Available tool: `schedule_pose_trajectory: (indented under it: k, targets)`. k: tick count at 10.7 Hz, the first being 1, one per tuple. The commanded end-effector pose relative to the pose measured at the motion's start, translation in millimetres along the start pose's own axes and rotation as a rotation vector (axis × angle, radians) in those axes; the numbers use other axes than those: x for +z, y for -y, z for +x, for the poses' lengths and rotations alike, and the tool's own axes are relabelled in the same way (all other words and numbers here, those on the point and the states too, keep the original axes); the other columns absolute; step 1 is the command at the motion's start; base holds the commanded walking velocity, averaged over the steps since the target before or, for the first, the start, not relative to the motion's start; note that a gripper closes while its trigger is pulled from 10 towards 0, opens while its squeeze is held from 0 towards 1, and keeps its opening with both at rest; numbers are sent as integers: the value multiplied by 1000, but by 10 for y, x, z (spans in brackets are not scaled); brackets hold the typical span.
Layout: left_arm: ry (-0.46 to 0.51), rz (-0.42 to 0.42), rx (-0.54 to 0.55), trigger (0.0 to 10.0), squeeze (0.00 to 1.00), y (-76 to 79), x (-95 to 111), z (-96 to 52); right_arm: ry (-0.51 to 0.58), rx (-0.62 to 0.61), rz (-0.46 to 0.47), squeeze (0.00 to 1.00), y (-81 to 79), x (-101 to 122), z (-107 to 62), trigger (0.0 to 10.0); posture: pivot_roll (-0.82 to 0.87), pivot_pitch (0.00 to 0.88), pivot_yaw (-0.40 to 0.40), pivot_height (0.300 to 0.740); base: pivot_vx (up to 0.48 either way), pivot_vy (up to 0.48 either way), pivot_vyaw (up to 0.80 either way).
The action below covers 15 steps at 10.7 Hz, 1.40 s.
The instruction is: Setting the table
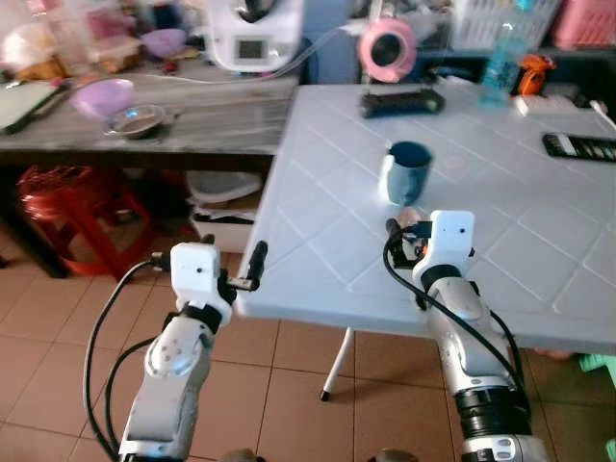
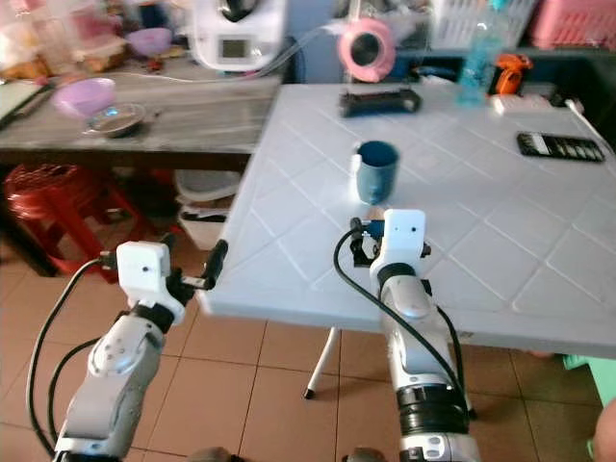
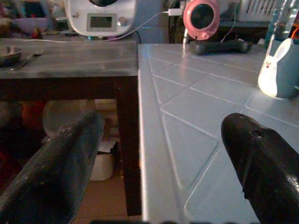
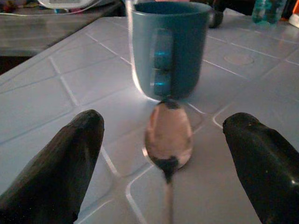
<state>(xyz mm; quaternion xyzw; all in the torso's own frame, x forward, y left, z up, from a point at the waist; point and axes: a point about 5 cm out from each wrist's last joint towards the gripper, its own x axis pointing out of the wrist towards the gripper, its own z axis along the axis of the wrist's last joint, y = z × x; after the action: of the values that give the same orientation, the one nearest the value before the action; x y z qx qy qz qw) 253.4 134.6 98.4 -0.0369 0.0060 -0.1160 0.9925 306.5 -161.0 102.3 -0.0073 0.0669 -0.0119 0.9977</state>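
Left eye view: you see the white counter (image 1: 500, 250) ahead, with the blue mug (image 1: 408, 172) standing upright near its middle. Your right end effector (image 1: 408, 234) sits over the counter just in front of the mug, with the spoon (image 1: 412, 216) lying between the two; the fingers are mostly hidden behind the wrist housing here. Your left end effector (image 1: 252, 268) hangs at the counter's near left corner, off its edge. A black remote (image 1: 580, 146) lies far right, a water bottle (image 1: 502, 56) and a pink fan (image 1: 388, 48) stand at the back. The dark wooden side table (image 1: 164, 120) on the left carries a purple bowl (image 1: 102, 97) and a metal bowl (image 1: 138, 119); a red stool (image 1: 60, 205) is under it.

Right eye view: same layout, nothing extra to tell.

Left wrist view: both black fingers (image 3: 56, 172) are spread wide with nothing between them. The counter's edge runs between them, and the mug shows a white rabbit face on its side, well away.

Right wrist view: the fingers (image 4: 60, 168) are wide apart and hold nothing. The spoon lies flat on the counter between them, bowl up, its tip touching or just short of the mug's base, below the handle. The spoon's stem is out of focus.
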Motion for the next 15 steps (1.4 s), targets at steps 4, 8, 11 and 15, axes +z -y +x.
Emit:
schedule_pose_trajectory:
  k: [4,8,11,15]
  targets:
    - [2,12,-1,10000,0,-16,29,-18,-89,-23,-15,0,80,-183,-110,10000,-23,19,69,740,0,0,0]
    - [-1,15,-12,10000,0,-13,30,-1,-134,-15,-1,0,95,-124,25,10000,-22,22,73,740,0,0,0]
    - [-17,31,-2,10000,0,-32,9,-19,-187,35,-9,0,32,-171,43,9569,-17,24,73,740,0,0,0]
    - [-19,29,-3,10000,0,-35,13,-23,-227,47,-19,0,-30,-268,-118,4706,-23,35,69,740,0,0,0]
